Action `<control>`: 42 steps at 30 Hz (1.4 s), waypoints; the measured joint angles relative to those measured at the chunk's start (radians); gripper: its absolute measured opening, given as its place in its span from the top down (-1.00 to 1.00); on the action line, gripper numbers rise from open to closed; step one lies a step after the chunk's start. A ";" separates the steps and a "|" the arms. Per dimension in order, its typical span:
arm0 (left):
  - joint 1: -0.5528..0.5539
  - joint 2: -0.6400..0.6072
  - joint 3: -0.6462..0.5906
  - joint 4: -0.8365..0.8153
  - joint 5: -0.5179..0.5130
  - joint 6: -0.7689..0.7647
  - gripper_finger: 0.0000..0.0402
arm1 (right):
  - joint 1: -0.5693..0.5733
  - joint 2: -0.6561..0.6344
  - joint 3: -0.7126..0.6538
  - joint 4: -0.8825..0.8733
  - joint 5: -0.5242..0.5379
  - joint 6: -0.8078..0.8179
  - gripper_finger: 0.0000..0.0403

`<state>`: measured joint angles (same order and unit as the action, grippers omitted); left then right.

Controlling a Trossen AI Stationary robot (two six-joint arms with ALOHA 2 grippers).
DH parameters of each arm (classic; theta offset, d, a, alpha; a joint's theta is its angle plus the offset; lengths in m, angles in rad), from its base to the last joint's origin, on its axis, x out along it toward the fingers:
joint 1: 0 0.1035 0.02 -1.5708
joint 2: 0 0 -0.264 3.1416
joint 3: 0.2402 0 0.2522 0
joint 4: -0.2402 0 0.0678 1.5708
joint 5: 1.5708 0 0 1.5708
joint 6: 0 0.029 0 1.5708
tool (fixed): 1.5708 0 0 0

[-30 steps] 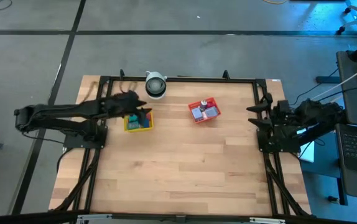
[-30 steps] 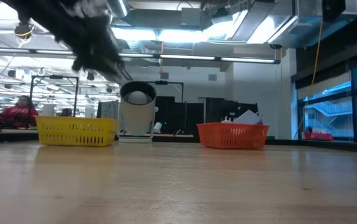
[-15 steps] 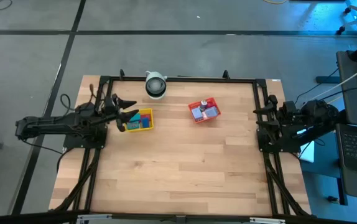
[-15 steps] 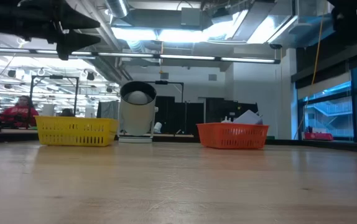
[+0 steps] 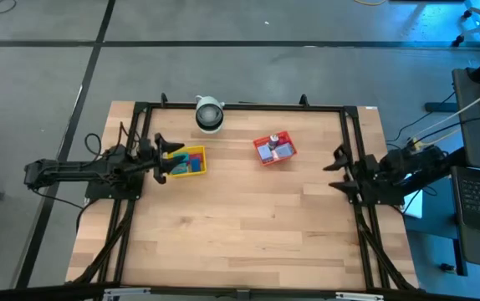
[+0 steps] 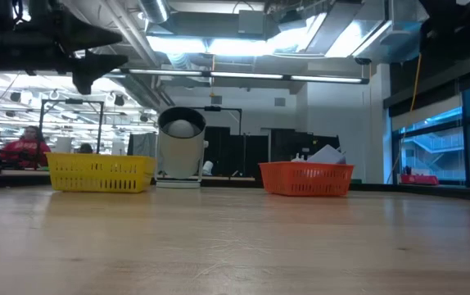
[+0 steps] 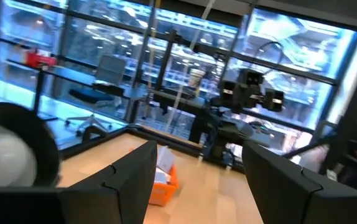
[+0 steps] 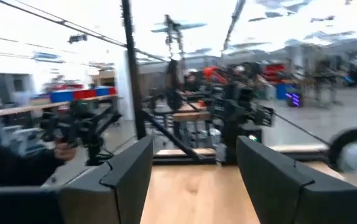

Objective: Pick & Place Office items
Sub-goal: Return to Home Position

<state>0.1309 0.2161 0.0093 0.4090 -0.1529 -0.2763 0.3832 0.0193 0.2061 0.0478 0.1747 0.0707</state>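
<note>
Several tiny office items, blue, teal, green and red, lie in the shallow yellow tray (image 5: 186,161); more, pink, purple and whitish, lie in the red tray (image 5: 273,149). In the low view the yellow tray (image 6: 100,174) and the red tray (image 6: 306,179) stand far back on the table. My left gripper (image 5: 166,158) is open and empty, held level just left of the yellow tray, above the table. My right gripper (image 5: 335,170) is open and empty at the table's right edge. In each wrist view the gripper's own fingers stand apart with nothing between them.
A white round device with a dark ring (image 5: 209,114) stands at the far edge between the trays; it also shows in the low view (image 6: 180,147). A black frame (image 5: 240,107) runs around the tabletop. The wooden top (image 5: 240,226) stretches toward the near edge. People show in the room behind.
My left gripper has drawn back from over the yellow tray toward the table's left edge and turned level. My right gripper has swung out from its folded pose a little toward the table's middle and near side. The trays have stayed put.
</note>
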 joint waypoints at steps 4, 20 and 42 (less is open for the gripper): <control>0.000 0.004 0.000 -0.005 0.050 0.034 -0.16 | 0.000 0.000 -0.044 0.028 -0.018 -0.029 -0.16; 0.000 0.046 0.000 -0.040 0.072 0.210 -0.16 | -0.019 0.000 -0.186 0.060 -0.047 -0.131 -0.16; 0.001 0.053 0.000 -0.150 0.011 0.145 -0.16 | -0.073 0.000 -0.191 0.019 0.236 -0.081 -0.16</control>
<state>0.1314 0.2694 0.0090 0.2590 -0.1415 -0.1315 0.3099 0.0193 0.0151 0.0666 0.4107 -0.0100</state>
